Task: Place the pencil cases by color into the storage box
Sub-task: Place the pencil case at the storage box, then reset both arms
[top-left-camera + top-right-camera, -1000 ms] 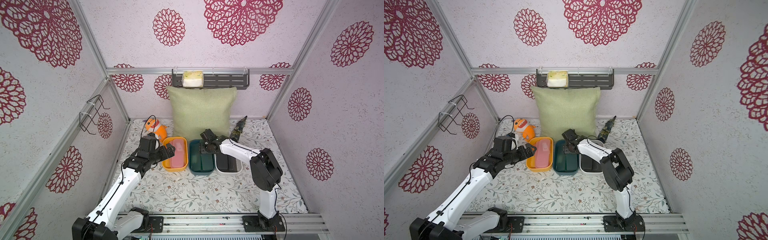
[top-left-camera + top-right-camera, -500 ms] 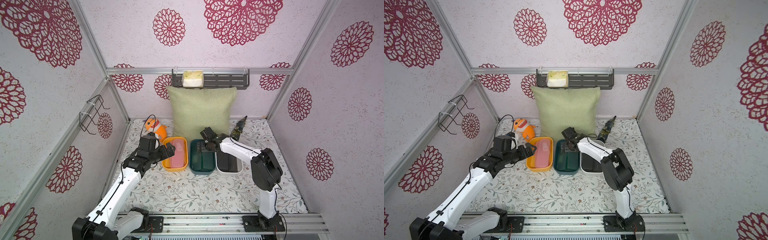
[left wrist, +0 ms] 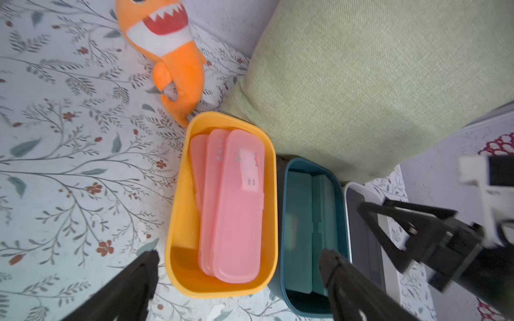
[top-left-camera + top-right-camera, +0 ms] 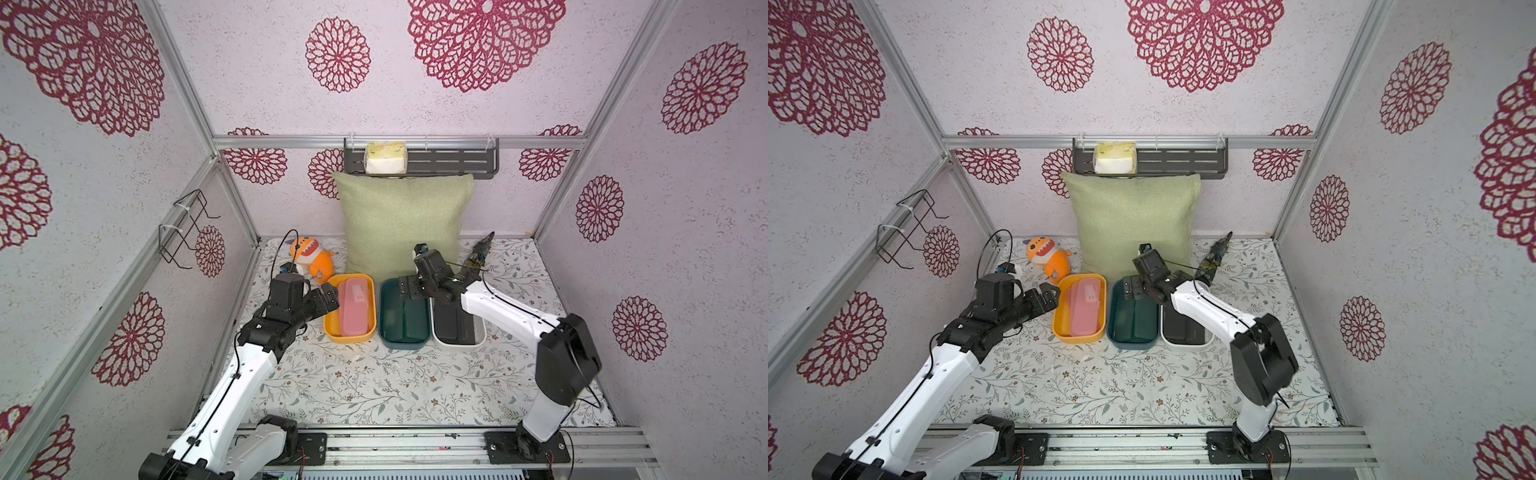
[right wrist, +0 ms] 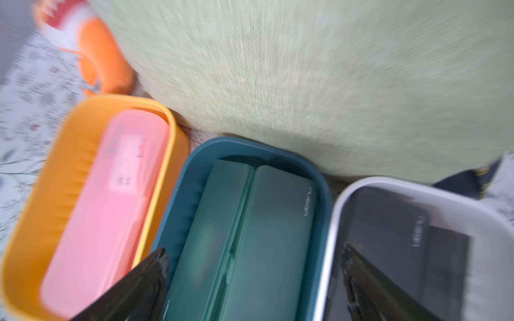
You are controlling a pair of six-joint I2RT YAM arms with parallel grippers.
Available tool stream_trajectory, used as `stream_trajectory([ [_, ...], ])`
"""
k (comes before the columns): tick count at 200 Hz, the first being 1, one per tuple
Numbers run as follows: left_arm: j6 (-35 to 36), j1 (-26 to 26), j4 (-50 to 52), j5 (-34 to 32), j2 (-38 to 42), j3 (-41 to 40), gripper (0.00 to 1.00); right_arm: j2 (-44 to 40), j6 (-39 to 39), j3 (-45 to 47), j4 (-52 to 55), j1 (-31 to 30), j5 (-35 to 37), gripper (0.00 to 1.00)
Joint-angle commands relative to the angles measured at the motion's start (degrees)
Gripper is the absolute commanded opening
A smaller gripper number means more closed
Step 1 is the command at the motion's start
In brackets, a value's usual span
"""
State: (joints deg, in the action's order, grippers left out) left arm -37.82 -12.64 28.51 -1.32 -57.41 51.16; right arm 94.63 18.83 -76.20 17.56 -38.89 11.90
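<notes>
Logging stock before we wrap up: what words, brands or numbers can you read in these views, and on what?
"nusign" (stylised, probably): on the green case, near one end.
On the black case: a similar logo, too blurred to read.
On the pink case: a white label and small marks, too small to read.
No other text seen.

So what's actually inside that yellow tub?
Three pink pencil cases lie overlapping in the yellow tub. The top one covers most of the other two, so whether anything lies beneath the stack cannot be seen.
</notes>
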Motion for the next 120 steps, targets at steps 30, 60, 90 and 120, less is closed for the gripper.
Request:
stream_trajectory([
  [30, 4.1, 1.8, -6.3, -27.9, 8.0, -3.9, 0.97, -26.2, -23.8, 32.3, -37.0, 1.9, 14.8, 0.99],
  [60, 12.4, 2.0, -19.6, -41.2, 15.1, -13.2, 0.99, -37.9, -35.5, 53.4, -59.6, 6.4, 14.8, 0.99],
  [90, 25.7, 2.0, -42.6, -40.7, 24.3, -29.6, 0.98, -40.9, -27.9, 62.6, -63.7, 16.1, 9.1, 0.99],
  [120, 27.4, 2.2, -52.8, -43.5, 30.9, -42.0, 0.99, -38.9, -22.9, 70.7, -75.6, 21.5, 6.5, 0.99],
])
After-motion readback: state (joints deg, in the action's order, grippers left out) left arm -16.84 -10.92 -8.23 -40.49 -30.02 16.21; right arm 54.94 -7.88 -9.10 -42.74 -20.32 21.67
